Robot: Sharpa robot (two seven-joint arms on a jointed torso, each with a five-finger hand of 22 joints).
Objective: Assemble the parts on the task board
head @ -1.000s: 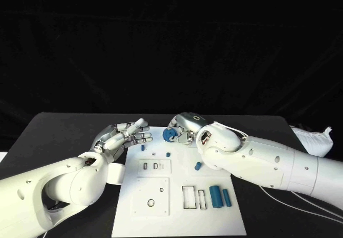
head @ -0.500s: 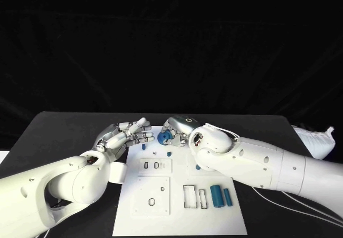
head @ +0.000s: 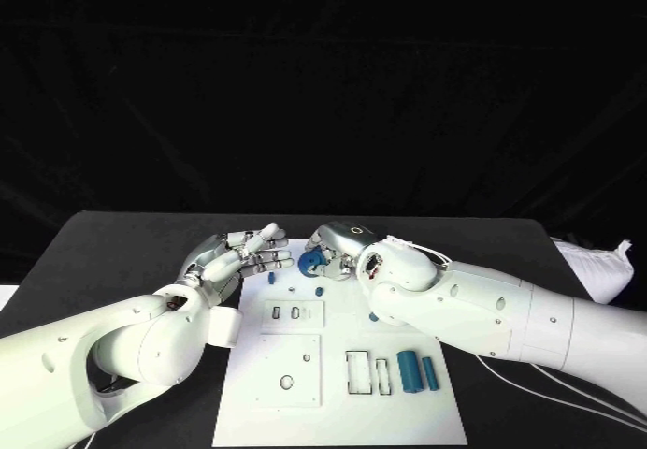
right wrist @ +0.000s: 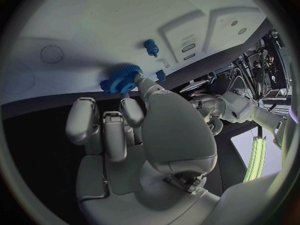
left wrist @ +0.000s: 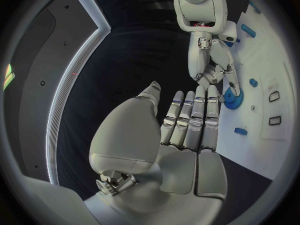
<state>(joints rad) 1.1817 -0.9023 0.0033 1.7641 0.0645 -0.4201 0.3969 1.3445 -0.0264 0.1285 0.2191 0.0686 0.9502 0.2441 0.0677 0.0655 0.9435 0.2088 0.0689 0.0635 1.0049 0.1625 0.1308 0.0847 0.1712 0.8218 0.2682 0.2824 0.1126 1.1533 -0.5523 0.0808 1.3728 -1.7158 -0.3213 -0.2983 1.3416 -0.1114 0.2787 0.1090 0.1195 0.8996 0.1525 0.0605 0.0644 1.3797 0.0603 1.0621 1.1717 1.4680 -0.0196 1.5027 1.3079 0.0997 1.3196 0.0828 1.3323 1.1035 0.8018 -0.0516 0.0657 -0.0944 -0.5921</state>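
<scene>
A: Status on the right hand?

B: It holds a blue gear in its fingers, over the far end of the task board. In the right wrist view the gear sits at the fingertips, right at the white plate's edge; can't tell if it touches the plate.

A: Left hand?

B: Holding nothing, fingers straight and close together, pointing toward the gear from about 9 o'clock of it. The left wrist view shows the same: flat palm, fingertips just short of the right hand and the gear. Not touching it, as far as I can see.

A: Rest of the board?

B: Head view, taking the board's centre as the clock:
- a small blue peg at about 11, just beside the left fingertips
- a small blue stud at 12, near the right wrist
- another small blue piece at about 2, partly hidden by the right forearm
- a blue cylinder and a slimmer blue bar lying side by side at about 4, just beside a rectangular slot
- a square inset plate with an oval hole at about 7
- a smaller inset with two small slots at about 10

A: Table?

B: Black table, board in the middle — a white cable runs at 4 o'clock beside the right arm.
</scene>
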